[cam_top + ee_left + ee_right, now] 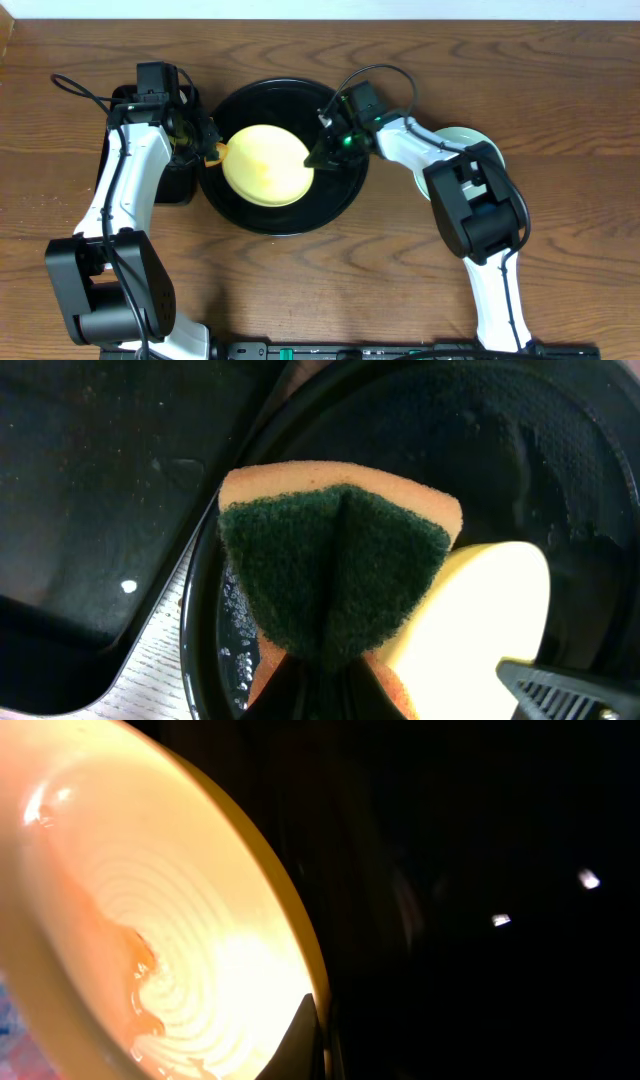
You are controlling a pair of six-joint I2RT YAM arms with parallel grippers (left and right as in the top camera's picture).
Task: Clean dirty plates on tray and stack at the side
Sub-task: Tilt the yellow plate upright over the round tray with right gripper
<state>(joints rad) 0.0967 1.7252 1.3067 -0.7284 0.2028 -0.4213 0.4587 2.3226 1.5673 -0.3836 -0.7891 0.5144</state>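
Pinching a folded sponge (335, 575) tight in the left jaws, green scouring side outward, orange foam showing behind. Holding it over the left inner edge of the round black tray (285, 222), right at the left rim of the yellow plate (265, 165); touching or just short, hard to tell. Grasping that plate by its right rim in the right jaws, inside the tray, seemingly tipped up. Orange streaks visible on its ridged inner face. Farther right, a pale green plate (498, 152) on the tabletop (400, 270), partly hidden under the right arm. Just left of the round tray, a rectangular black tray (90, 510).
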